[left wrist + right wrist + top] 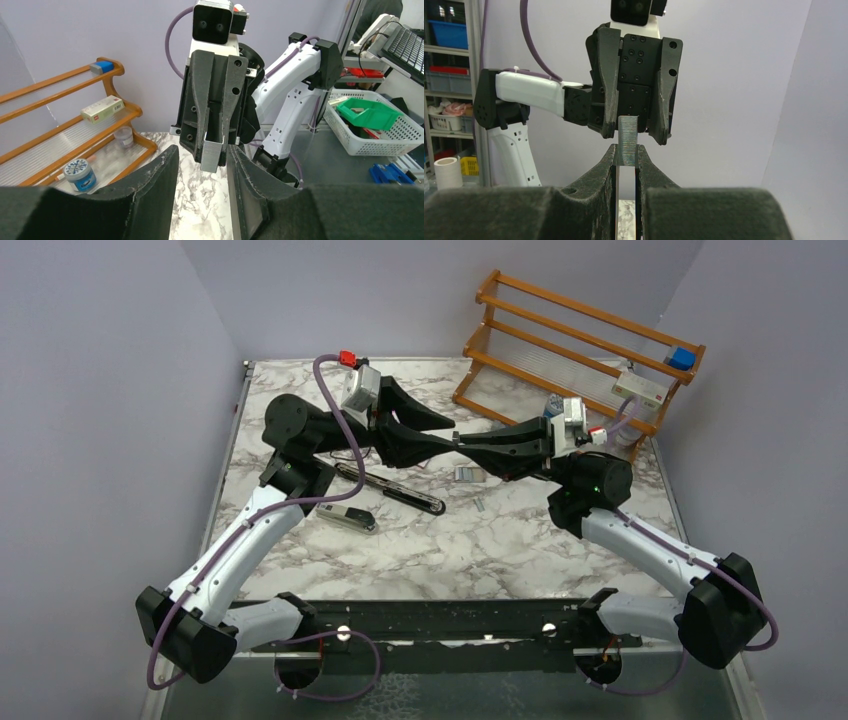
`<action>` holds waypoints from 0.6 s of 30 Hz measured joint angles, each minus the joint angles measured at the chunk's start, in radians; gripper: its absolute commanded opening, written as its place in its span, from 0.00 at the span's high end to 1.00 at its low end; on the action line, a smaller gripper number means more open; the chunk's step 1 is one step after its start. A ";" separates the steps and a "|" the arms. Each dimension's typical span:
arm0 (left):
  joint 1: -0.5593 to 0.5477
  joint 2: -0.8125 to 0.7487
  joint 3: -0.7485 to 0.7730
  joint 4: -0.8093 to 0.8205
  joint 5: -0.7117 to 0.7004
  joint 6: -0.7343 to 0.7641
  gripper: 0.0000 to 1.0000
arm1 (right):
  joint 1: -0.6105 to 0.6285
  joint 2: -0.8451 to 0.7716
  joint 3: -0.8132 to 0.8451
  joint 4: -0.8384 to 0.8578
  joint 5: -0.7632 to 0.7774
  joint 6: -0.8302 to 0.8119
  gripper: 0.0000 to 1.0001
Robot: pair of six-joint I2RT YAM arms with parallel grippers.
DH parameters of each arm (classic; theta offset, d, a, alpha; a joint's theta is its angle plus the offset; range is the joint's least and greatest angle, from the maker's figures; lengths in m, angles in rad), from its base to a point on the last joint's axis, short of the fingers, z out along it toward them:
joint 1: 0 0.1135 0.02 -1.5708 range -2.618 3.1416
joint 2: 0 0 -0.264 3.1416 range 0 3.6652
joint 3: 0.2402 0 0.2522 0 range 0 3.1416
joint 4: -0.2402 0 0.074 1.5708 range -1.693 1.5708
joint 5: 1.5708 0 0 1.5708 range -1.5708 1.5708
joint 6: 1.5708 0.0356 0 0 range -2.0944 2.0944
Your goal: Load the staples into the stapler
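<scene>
My right gripper (626, 152) is shut on a thin silver-grey strip of staples (627, 140) and holds it in the air above the middle of the table. My left gripper (201, 155) faces it, tip to tip. Its fingers stand open on either side of the strip (214, 150), with a gap showing on each side. From above, the two grippers meet at the strip (457, 440). The black stapler (392, 490) lies opened on the marble top, below and left of the grippers, with a shorter black and silver part (348, 518) beside it.
A small grey piece (468, 473) and a tiny bit (480, 505) lie on the table under the grippers. A wooden rack (520, 340) at the back right holds a blue block (682, 358), a white box (640, 388) and jars. A white basket (345, 125) stands off the table.
</scene>
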 measured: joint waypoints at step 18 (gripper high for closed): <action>-0.013 0.011 0.000 0.003 0.000 0.000 0.61 | 0.000 0.015 0.016 -0.001 -0.011 0.000 0.88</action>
